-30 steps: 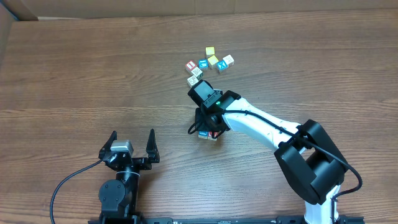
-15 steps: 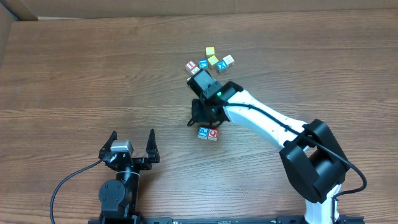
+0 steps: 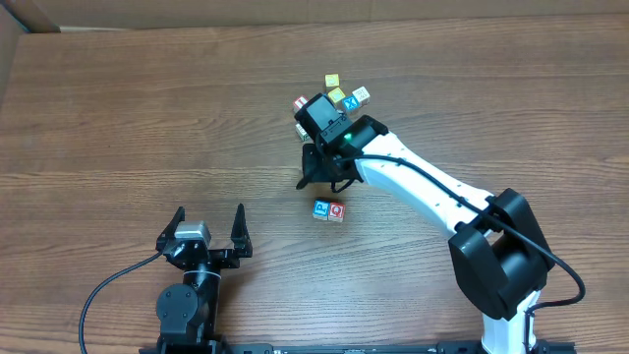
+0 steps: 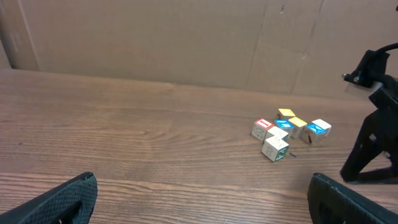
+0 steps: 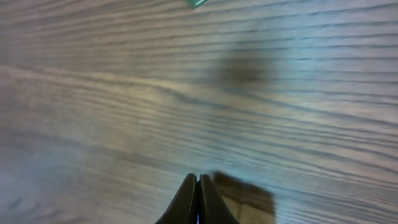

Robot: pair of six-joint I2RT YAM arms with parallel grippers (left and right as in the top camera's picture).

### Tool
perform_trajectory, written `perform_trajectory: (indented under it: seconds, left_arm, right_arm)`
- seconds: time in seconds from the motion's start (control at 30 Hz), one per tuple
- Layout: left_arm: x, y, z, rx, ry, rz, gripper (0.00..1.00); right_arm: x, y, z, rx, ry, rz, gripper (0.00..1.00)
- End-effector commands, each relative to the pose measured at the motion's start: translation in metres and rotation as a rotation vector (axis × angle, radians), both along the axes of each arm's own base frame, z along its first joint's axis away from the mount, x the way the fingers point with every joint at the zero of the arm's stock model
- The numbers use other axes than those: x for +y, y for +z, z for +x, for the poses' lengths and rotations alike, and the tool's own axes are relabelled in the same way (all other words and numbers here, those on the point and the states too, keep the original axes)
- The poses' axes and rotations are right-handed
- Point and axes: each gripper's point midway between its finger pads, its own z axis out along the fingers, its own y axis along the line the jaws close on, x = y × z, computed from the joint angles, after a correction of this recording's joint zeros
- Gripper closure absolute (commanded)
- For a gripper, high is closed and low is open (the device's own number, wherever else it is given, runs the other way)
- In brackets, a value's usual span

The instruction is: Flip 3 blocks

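1. The right arm [image 3: 413, 187] carries its jaws pressed together and empty. The tips point down at the bench [image 3: 118, 118], between the pair of blocks in front and the cluster [image 3: 344, 95] behind.
2. The blue block [image 3: 321, 209] and red block [image 3: 336, 211] lie side by side and touching, near mid-bench. With no gap between them, a tip-over on one would likely drag or turn its neighbour.
3. The pale block [image 4: 275, 149] sits at the near side of the cluster, just beside other cubes. From above the arm largely hides it. A push there could knock cubes that are no part of the job.
4. Jaws that are together can only nudge. On smooth wood a block may slide rather than roll, so it could end up moved but showing the same face.
5. The right wrist view is blurred and shows little beyond wood grain and the closed tips, so it gives poor guidance for aiming.
6. The left jaws stand wide apart and empty by the front edge, well apart from every block, so a clash between the arms is unlikely.
7. Room: there is open wood to the left of the pair and in front of it. All blocks lie well away from the bench edges. The cardboard wall [image 4: 155, 37] stands behind the cluster.
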Motion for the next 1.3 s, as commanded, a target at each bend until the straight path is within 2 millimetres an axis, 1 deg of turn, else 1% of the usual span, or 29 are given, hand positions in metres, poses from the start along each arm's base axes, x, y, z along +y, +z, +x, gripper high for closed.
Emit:
perform_trajectory:
  seconds: [0.0, 0.13, 0.3, 0.4, 0.47, 1.27]
  left_arm:
    - [-0.003, 0.001, 0.000, -0.007, -0.016, 0.021, 0.00]
    - [-0.003, 0.001, 0.000, -0.007, -0.016, 0.021, 0.00]
    - [-0.003, 0.001, 0.000, -0.007, -0.016, 0.021, 0.00]
    - [-0.003, 0.001, 0.000, -0.007, -0.016, 0.021, 0.00]
    - [-0.003, 0.001, 0.000, -0.007, -0.016, 0.021, 0.00]
    - [-0.003, 0.001, 0.000, -0.007, -0.016, 0.021, 0.00]
  right_arm:
    - [0.020, -0.002, -0.023, 0.018, 0.089, 0.025, 0.96]
    - [0.029, -0.010, -0.035, -0.007, 0.123, -0.030, 0.96]
    - [0.029, -0.032, -0.039, -0.053, 0.136, -0.148, 0.96]
    - [0.030, -0.046, -0.043, -0.040, 0.148, -0.174, 0.96]
    - [0.030, -0.050, -0.044, -0.033, 0.150, -0.182, 0.96]
    - [0.011, -0.056, -0.060, 0.040, 0.157, -0.257, 0.96]
